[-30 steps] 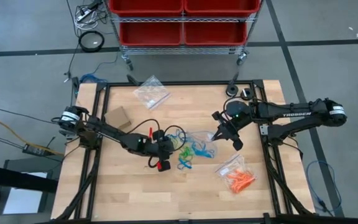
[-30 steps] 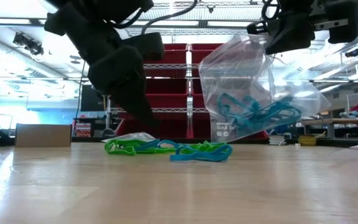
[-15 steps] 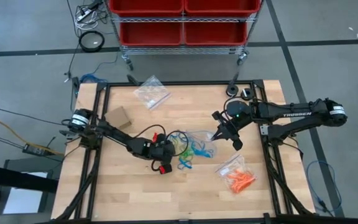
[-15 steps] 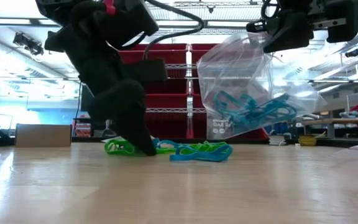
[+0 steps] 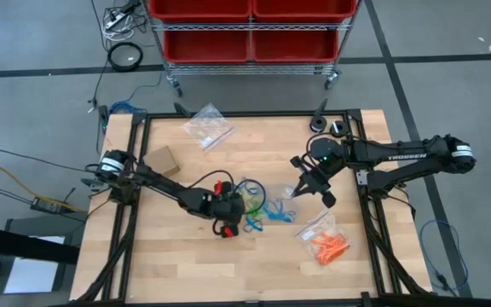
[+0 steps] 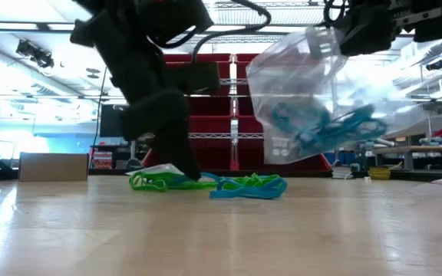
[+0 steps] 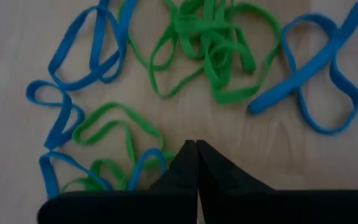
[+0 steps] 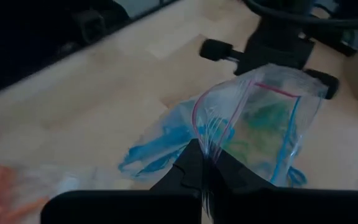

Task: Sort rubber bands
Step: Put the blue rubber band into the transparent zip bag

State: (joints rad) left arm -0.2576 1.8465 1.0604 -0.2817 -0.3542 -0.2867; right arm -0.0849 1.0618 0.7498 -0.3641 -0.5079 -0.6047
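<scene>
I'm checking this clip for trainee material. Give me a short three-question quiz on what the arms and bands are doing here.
1. True or false: the right tool holds a clear plastic zip bag off the light wooden table.
2. The loose thin rubber bands beside the left tool are which colours? A) orange and red B) blue and green C) yellow only
3. Which colour are the bands in the bag lying nearest the right arm's base?

Key:
1. True; the low view shows it hanging clear, with blue bands inside.
2. B
3. Orange
</scene>
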